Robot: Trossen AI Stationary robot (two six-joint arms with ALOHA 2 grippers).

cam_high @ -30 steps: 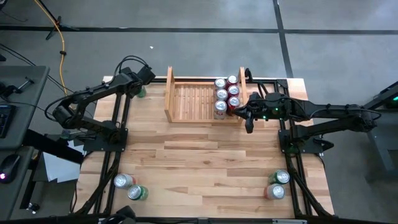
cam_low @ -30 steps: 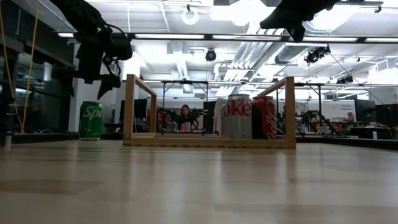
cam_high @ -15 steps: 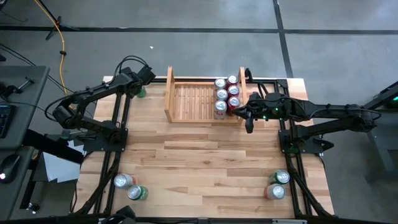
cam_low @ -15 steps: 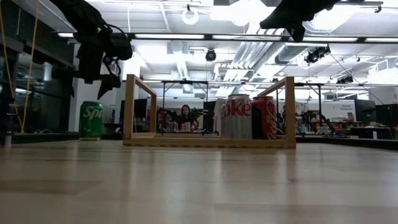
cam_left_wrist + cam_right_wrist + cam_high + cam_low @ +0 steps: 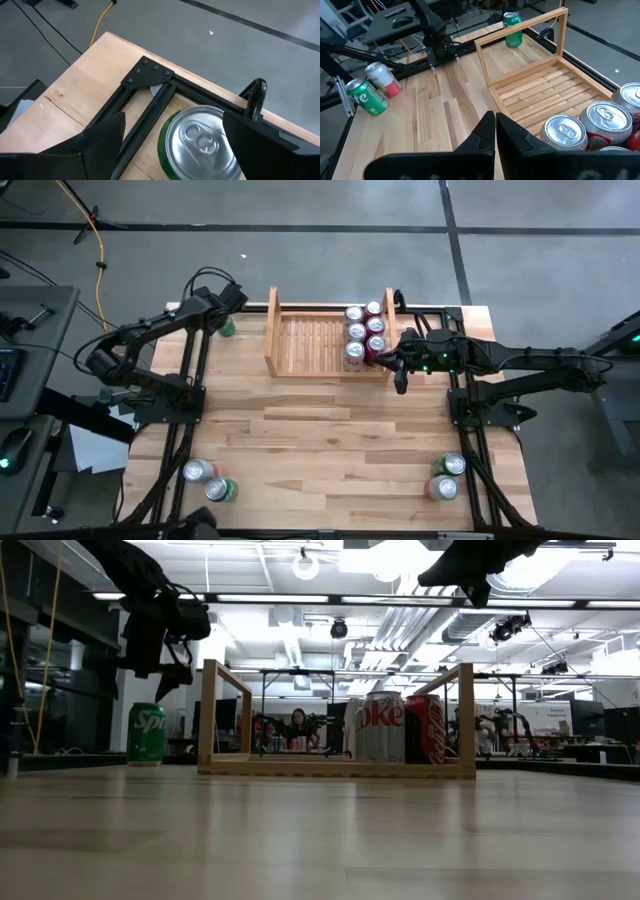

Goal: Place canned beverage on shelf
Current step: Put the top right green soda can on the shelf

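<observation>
Pale wooden table (image 5: 330, 440), grey concrete floor (image 5: 300, 205), bright ceiling-lit workshop behind

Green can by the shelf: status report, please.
Left gripper open above green can, not gripping. Right gripper shut beside shelf. Nothing in the way.

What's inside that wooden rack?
The rack holds six cans, silver and red, bunched against its right side board; the rest is bare slats. In the low view the front cans hide those behind.
</observation>
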